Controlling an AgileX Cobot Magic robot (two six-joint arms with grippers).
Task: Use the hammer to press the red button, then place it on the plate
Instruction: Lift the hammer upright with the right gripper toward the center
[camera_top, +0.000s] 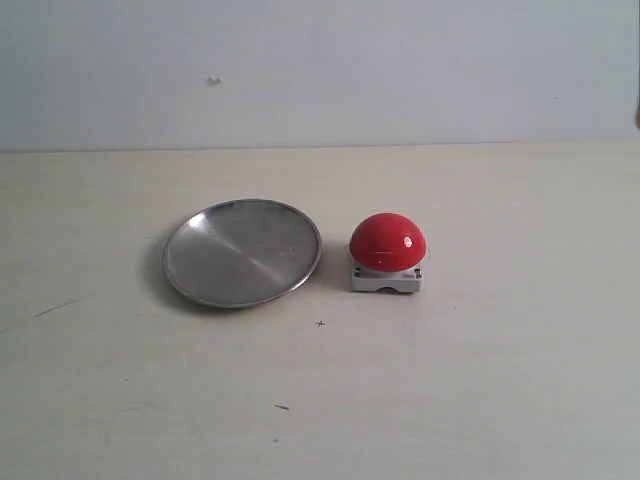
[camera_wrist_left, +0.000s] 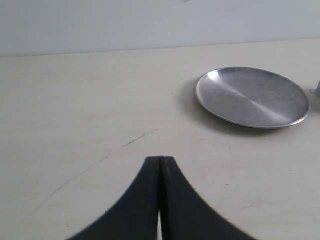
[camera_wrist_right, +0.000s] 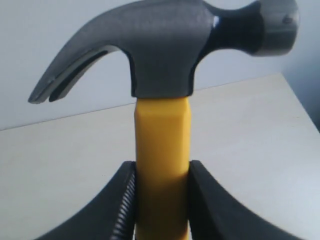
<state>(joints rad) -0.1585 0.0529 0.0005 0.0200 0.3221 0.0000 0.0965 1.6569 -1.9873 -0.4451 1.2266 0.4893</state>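
Firmly pinched in right end effector (camera_wrist_right: 162, 170): small claw hammer (camera_wrist_right: 162, 75) with dark metal head, yellow handle squeezed between both black fingers, head clear of fingertips, raised above pale beige counter (camera_top: 480, 380). Resting on counter: glossy red dome button (camera_top: 387, 242) on square grey-white base, just beside round brushed-silver metal plate (camera_top: 243, 252), not touching. Clenched on nothing: left end effector (camera_wrist_left: 160, 165), fingertips pressed together, low over counter, apart from plate.

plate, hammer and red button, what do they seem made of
The plate looks like brushed metal: silver, with streaked reflections. The hammer has a dark, dull metal-looking head and a smooth yellow handle, probably plastic or rubber. The red button is glossy, likely plastic, given its small highlights.
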